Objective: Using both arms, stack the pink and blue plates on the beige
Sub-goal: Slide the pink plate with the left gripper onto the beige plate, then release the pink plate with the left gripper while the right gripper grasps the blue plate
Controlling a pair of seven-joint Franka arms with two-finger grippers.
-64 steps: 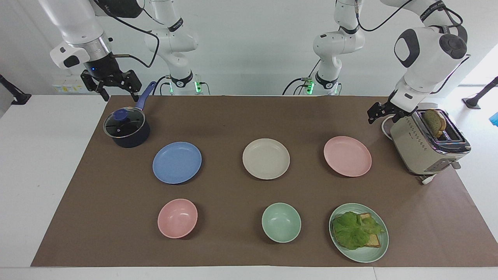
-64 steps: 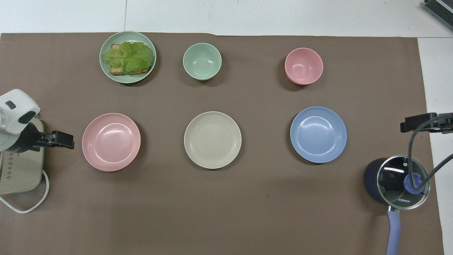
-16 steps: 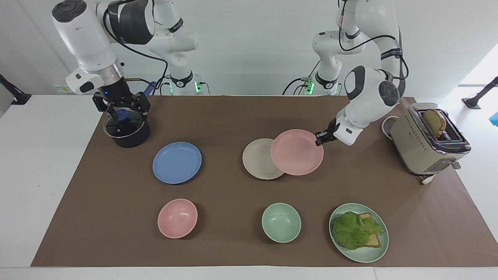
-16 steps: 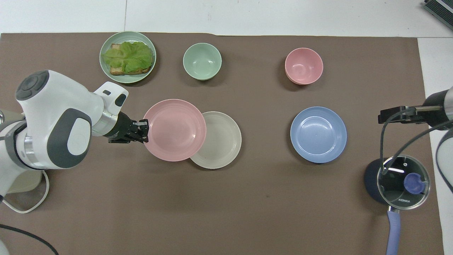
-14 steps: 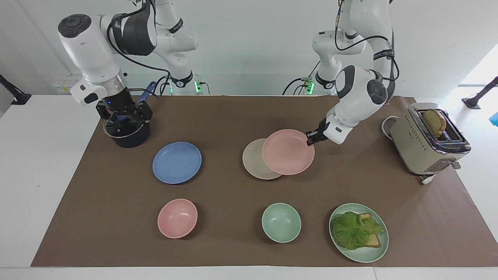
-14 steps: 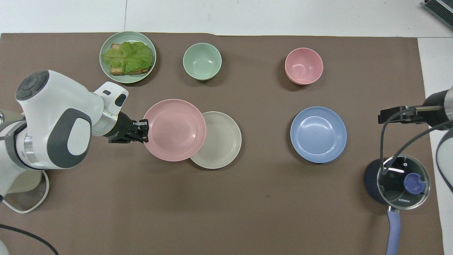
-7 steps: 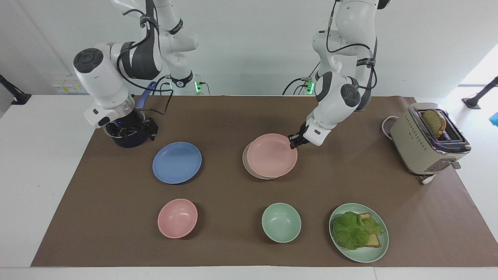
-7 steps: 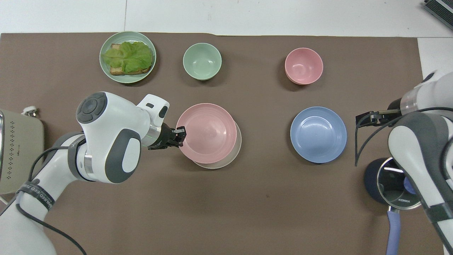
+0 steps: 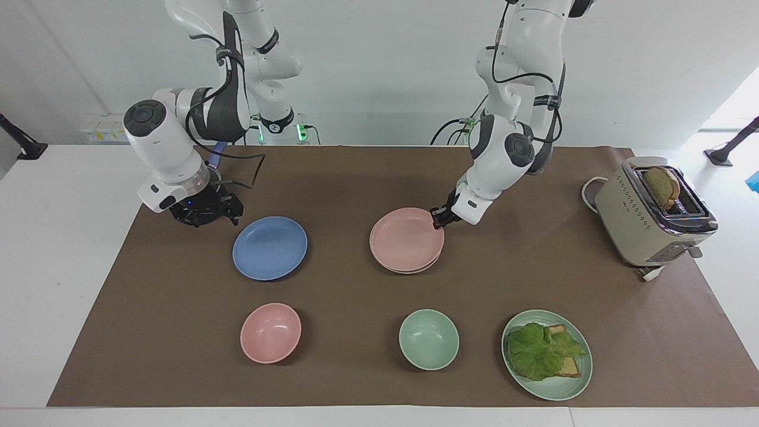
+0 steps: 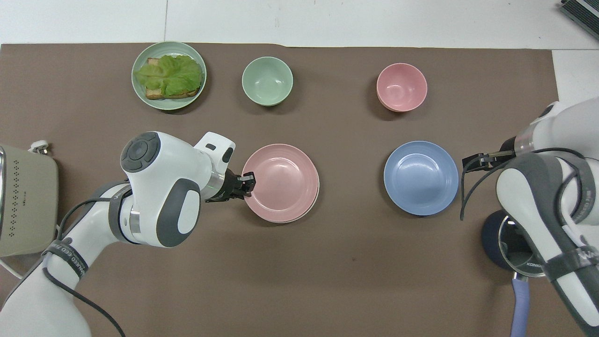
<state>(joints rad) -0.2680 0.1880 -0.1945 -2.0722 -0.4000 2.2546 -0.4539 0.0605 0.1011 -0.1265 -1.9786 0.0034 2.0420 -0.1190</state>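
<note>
The pink plate [image 9: 407, 239] [image 10: 281, 182] lies centred on the beige plate [image 9: 427, 268], of which only a thin rim shows underneath. My left gripper [image 9: 440, 218] [image 10: 248, 180] is at the pink plate's rim, on the side toward the left arm's end of the table. The blue plate [image 9: 270, 248] [image 10: 420, 178] lies flat on the brown mat. My right gripper [image 9: 204, 210] [image 10: 473, 161] hangs open and well above the table, to the side of the blue plate's rim, toward the right arm's end, a small gap away and holding nothing.
A dark pot [image 10: 491, 236] with a glass lid stands under the right arm. A pink bowl [image 9: 270, 333], a green bowl [image 9: 429, 339] and a green plate [image 9: 557, 391] with lettuce and bread lie farther from the robots. A toaster [image 9: 649, 222] stands at the left arm's end.
The left arm carried the pink plate sideways over the beige plate and lowered it onto it. The right arm came down from over the pot toward the blue plate's rim.
</note>
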